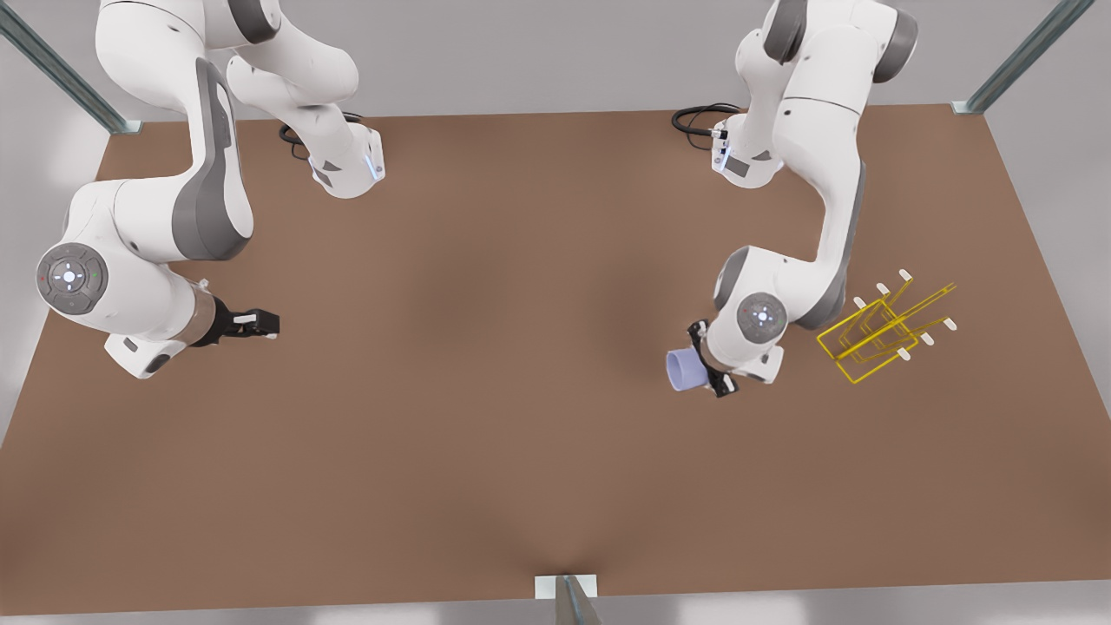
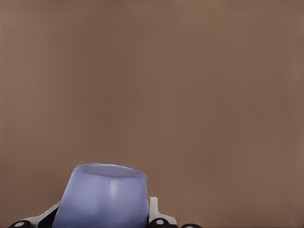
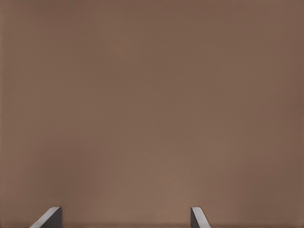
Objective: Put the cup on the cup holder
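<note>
left gripper (image 1: pixel 705 371): fingers closed on a load, held sideways | right gripper (image 1: pixel 260 324): fingers spread, waiting

Simulated lab bench (bare brown table (image 1: pixel 486 365), metal struts (image 1: pixel 52 69)).

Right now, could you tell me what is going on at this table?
The left gripper is shut on the cup, holding it on its side above the table, apart from the holder, which stands at the front view's right. The right gripper waits open at the front view's left. The cup is not yet on the holder.
</note>
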`<state>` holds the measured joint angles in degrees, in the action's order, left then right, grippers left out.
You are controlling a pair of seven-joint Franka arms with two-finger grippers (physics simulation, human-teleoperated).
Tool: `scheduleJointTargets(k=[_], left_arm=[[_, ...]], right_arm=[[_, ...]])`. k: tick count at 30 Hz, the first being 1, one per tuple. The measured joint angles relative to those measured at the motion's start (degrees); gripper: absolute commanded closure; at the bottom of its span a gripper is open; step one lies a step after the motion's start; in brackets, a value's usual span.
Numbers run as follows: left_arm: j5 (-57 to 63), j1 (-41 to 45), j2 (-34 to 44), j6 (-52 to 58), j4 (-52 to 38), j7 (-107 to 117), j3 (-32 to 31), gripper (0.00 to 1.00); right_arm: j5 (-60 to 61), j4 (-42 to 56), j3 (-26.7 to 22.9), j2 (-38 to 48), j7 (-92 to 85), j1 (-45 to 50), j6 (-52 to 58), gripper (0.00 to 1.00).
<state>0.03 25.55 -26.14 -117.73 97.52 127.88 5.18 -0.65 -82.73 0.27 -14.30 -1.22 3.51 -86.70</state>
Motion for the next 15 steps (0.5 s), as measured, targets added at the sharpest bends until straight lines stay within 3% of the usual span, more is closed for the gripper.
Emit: scheduleJointTargets(k=[4,6,8,12,15], left_arm=[[4.7,26.9,-2.3,5.9,-0.6,-2.2,34.8,0.29],[3.4,41.6,-7.5,8.0,0.3,-4.9,53.7,0.29],[2.1,51.2,-15.2,10.5,0.5,-8.3,66.9,0.29],[-0.1,61.9,-32.4,13.5,3.6,-17.0,83.2,0.29],[0.6,71.2,-38.5,14.4,12.1,-24.0,89.6,0.29]], right_arm=[[-0.1,0.0,0.0,0.0,-0.4,0.0,0.1,0.00],[-0.1,0.0,0.0,0.0,-0.6,0.0,0.1,0.00],[-0.1,0.0,0.0,-0.1,-0.8,0.0,0.1,0.00],[-0.1,0.0,0.0,0.0,-1.0,0.1,0.1,0.00],[-0.1,-0.1,0.0,-0.1,-1.2,0.0,0.1,0.00]])
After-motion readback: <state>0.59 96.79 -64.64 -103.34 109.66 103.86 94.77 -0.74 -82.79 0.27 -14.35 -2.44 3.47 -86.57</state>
